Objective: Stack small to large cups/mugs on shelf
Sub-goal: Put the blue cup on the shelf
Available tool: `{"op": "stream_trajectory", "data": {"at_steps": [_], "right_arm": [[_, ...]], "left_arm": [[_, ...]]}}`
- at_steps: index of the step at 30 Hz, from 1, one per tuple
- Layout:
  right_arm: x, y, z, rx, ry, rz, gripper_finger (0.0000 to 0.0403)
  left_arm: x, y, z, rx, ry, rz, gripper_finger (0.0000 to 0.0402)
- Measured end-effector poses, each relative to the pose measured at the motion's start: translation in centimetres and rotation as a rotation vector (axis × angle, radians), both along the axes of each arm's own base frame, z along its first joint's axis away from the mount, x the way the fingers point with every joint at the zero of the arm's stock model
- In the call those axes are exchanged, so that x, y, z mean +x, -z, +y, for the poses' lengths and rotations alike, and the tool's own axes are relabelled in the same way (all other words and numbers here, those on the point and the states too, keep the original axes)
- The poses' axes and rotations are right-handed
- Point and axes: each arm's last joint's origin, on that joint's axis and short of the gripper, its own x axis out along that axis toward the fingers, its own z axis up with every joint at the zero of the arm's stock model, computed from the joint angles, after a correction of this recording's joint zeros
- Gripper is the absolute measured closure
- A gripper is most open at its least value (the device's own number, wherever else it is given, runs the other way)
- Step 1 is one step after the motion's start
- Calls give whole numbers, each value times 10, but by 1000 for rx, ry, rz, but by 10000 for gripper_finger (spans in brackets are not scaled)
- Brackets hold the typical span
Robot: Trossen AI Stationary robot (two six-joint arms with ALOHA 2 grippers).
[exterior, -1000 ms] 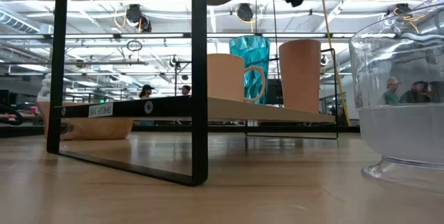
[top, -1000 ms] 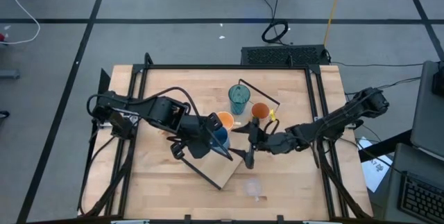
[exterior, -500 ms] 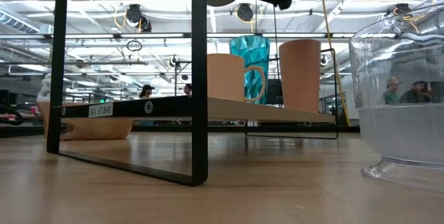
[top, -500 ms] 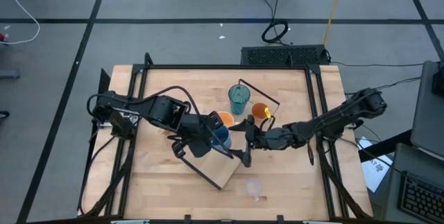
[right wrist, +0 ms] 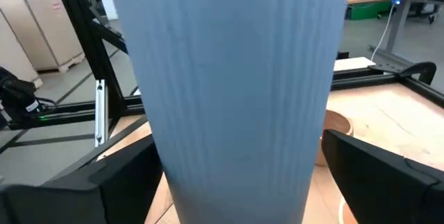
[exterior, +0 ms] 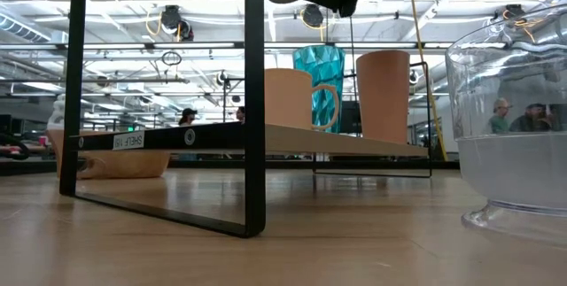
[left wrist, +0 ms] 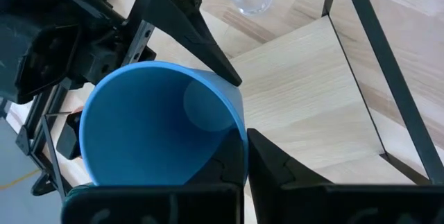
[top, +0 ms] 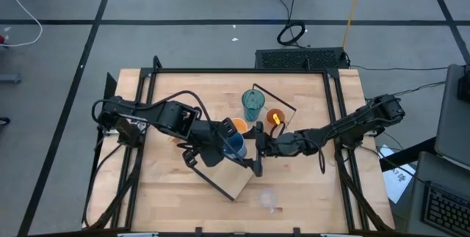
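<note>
Worktop (top: 169, 200) carries the shelf (top: 236, 182) set diagonally; on it the teal tumbler (top: 252, 103), orange cup (top: 275, 117) and tan mug (exterior: 291, 98). Left tool (top: 220, 149) clamped on the blue cup (top: 235, 144) above the shelf. Right tool (top: 258, 149) fingers spread apart either side of that cup; clear cup (top: 269, 199) on worktop beside shelf.

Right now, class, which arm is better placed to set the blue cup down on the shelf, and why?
The left arm. Its pincer already grips the blue cup above the shelf. The right pincer only frames the cup with fingers apart.
</note>
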Motion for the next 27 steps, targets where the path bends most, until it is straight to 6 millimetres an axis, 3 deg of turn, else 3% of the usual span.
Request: {"op": "stream_trajectory", "data": {"at_steps": [10, 23, 27], "right_arm": [[0, 0, 0, -25, -9, 0, 116], [0, 0, 1, -26, -4, 4, 108], [-1, 1, 2, -27, -8, 7, 109]], "left_arm": [[1, -1, 0, -4, -8, -16, 388], [2, -2, -1, -32, -47, -24, 358], [3, -2, -1, -57, -79, -31, 328]]}}
